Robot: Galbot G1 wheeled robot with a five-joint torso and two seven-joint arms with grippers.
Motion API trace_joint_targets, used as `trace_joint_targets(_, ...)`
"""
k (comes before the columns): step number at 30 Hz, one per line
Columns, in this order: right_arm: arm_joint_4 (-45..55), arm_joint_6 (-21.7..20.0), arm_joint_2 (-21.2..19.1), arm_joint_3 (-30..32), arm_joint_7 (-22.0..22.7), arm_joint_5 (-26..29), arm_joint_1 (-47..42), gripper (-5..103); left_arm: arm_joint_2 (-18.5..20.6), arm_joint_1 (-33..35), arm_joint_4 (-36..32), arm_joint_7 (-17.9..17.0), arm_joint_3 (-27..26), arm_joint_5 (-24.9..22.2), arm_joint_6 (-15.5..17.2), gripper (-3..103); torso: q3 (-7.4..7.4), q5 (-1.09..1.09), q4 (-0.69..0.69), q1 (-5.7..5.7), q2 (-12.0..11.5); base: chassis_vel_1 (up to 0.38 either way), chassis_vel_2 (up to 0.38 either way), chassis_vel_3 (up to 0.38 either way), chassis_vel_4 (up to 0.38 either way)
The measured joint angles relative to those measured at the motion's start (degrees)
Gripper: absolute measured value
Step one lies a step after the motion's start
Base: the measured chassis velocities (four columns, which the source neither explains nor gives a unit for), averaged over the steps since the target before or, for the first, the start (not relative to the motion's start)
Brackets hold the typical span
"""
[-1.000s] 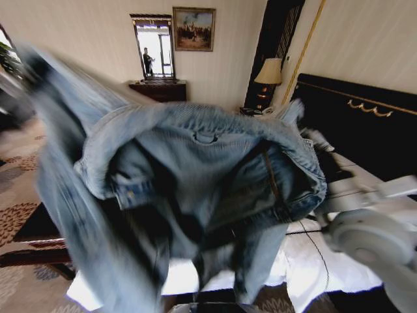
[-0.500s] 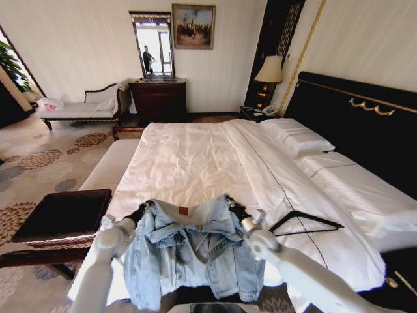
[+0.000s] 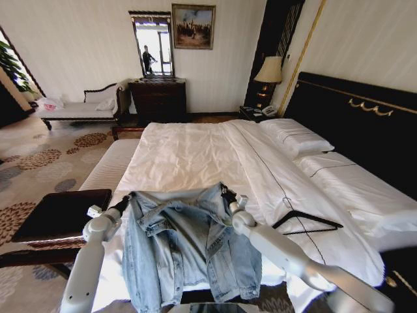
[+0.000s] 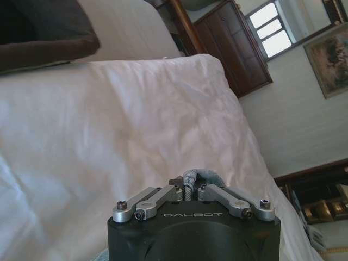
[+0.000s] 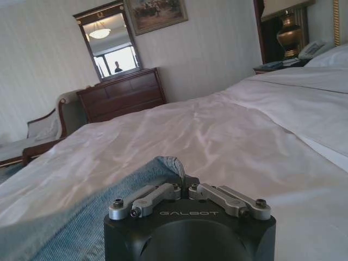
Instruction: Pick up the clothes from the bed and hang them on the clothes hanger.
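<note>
The denim jacket [image 3: 189, 251] is held spread out over the foot end of the bed [image 3: 195, 156], with both shoulders gripped. The left claw [image 3: 128, 201] is clenched on the jacket's left shoulder, and in the left wrist view a fold of denim is seen pinched between the closed fingers [image 4: 175, 191]. The right claw [image 3: 227, 194] is likewise clenched on the other shoulder, where a bit of blue cloth stands up between its fingers [image 5: 179, 187].

The jacket is opened wide between the two claws. Its collar is turned toward the far side of the bed, and its hem and sleeves fall toward the robot, partly past the edge of the mattress. So the long axis runs from the collar down to the hem, across the width of the bed, while the shoulder line lies along its length.

As for the task, the picking up can be judged as done. The hanging is left: the clothes hanger [image 3: 306, 222] lies flat on the white sheet to the right of the jacket, near it but not touching, with nothing put on it yet.
</note>
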Motion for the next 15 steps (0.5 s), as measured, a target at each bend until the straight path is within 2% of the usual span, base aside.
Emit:
trace_joint_targets(4,-11.00,0.17,6.41,0.20,-0.68,-0.85,3.01,2,-1.03,-1.28,6.27,3.12,-1.17,3.07,-0.96,7,-0.01,0.00,0.00,-0.01,0.00,0.000,0.000,0.000,0.000)
trace_joint_targets(5,-11.00,0.17,6.41,0.20,-0.68,-0.85,3.01,2,-1.03,-1.28,6.27,3.12,-1.17,3.07,-0.96,7,-0.01,0.00,0.00,-0.01,0.00,0.000,0.000,0.000,0.000)
trace_joint_targets(9,-20.34,0.69,11.72,1.31,-1.17,-2.70,5.41,2,-1.29,-2.43,10.47,4.88,-1.79,4.07,-1.55,7,-0.01,0.01,0.01,0.00,0.00,0.000,0.000,0.000,0.000)
trace_joint_targets(15,-24.58,1.62,13.91,2.05,-2.66,-4.28,6.46,2,-0.42,-2.91,10.84,6.55,-0.56,5.67,-2.11,7,-0.01,0.00,0.01,0.00,0.00,0.000,0.000,0.000,0.000)
